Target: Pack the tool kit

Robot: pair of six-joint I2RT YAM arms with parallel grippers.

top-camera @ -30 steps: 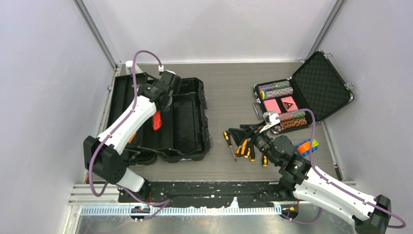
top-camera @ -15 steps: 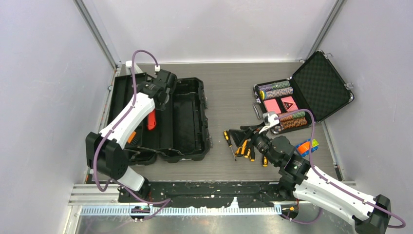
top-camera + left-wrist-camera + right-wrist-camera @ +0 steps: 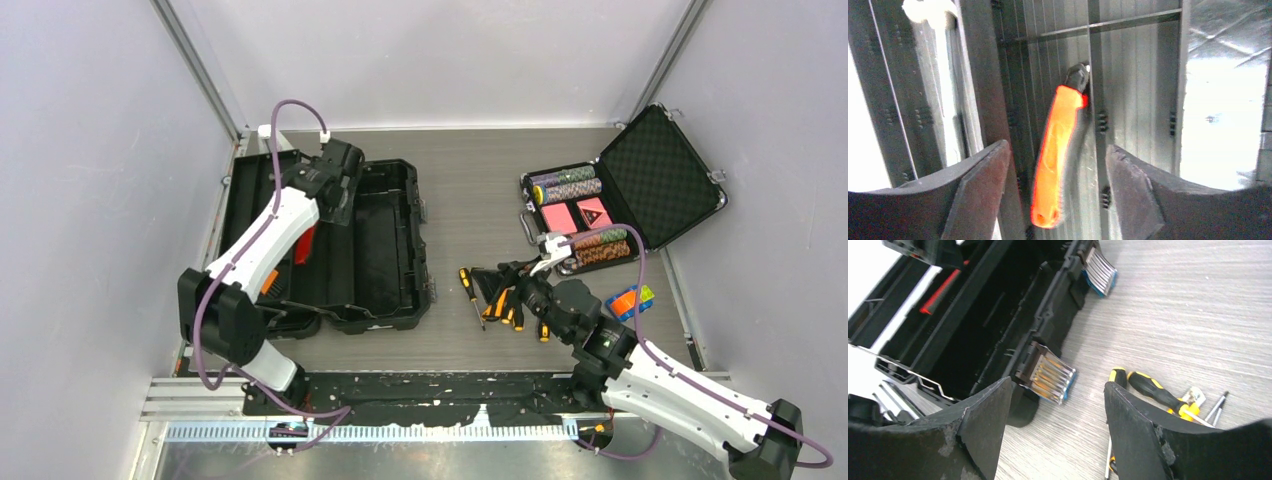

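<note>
The black toolbox (image 3: 385, 240) lies open at the left. A red-orange handled tool (image 3: 305, 243) lies inside it. My left gripper (image 3: 335, 190) hovers above it, open. In the left wrist view the handle (image 3: 1055, 160) lies on the ribbed floor of the box (image 3: 1138, 75), between and beyond the fingers of my left gripper (image 3: 1058, 195), not gripped. Several yellow-black screwdrivers (image 3: 497, 303) lie on the table right of the box. My right gripper (image 3: 497, 272) is open and empty just above them. The right wrist view shows my right gripper (image 3: 1058, 435), the screwdrivers (image 3: 1153, 390) and a blue latch (image 3: 1050, 377).
A smaller foam-lined case (image 3: 600, 210) with poker chips stands open at the back right. A small multicoloured object (image 3: 632, 298) lies right of my right arm. The enclosure walls close in on both sides.
My left arm has swung a little to the left over the toolbox, and the red handle now shows farther left. My right gripper has shifted slightly nearer over the screwdrivers.
</note>
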